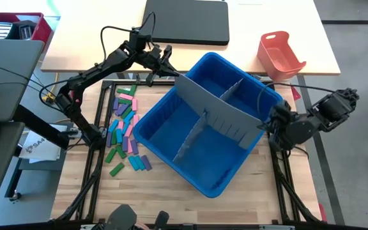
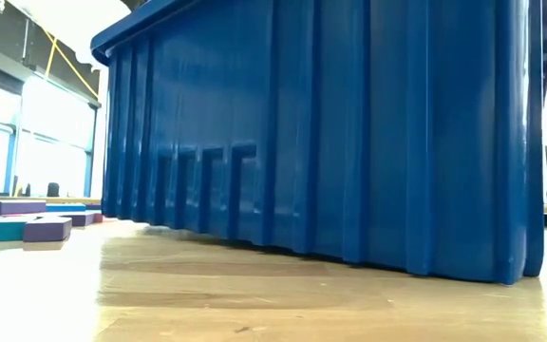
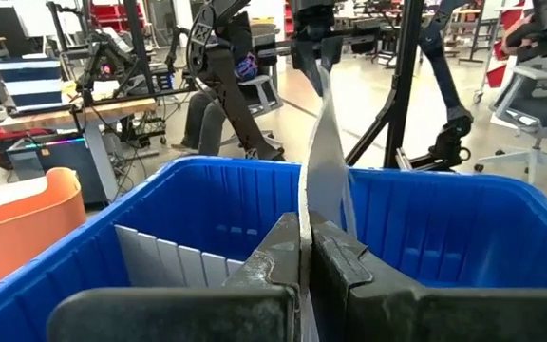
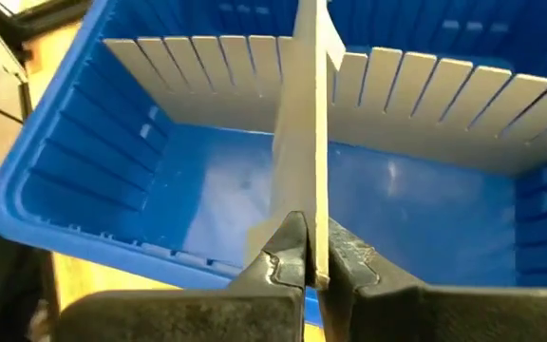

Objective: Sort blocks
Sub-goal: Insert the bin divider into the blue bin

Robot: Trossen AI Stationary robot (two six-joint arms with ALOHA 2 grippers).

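High view: overhead, angled down on the light wooden table point(image 1: 171, 191), wide, taking in both arms and the large blue plastic bin point(image 1: 203, 128). Low view: at tabletop height, level, very near the bin's ribbed outer wall point(image 2: 368, 133), which fills most of it. Left wrist view: close behind its own jaws, facing across the bin into the room. Right wrist view: close behind its jaws, angled down into the bin. Both wrist views share the grey slotted divider sheet point(image 3: 326, 152), clamped edge-on between each pair of jaws.
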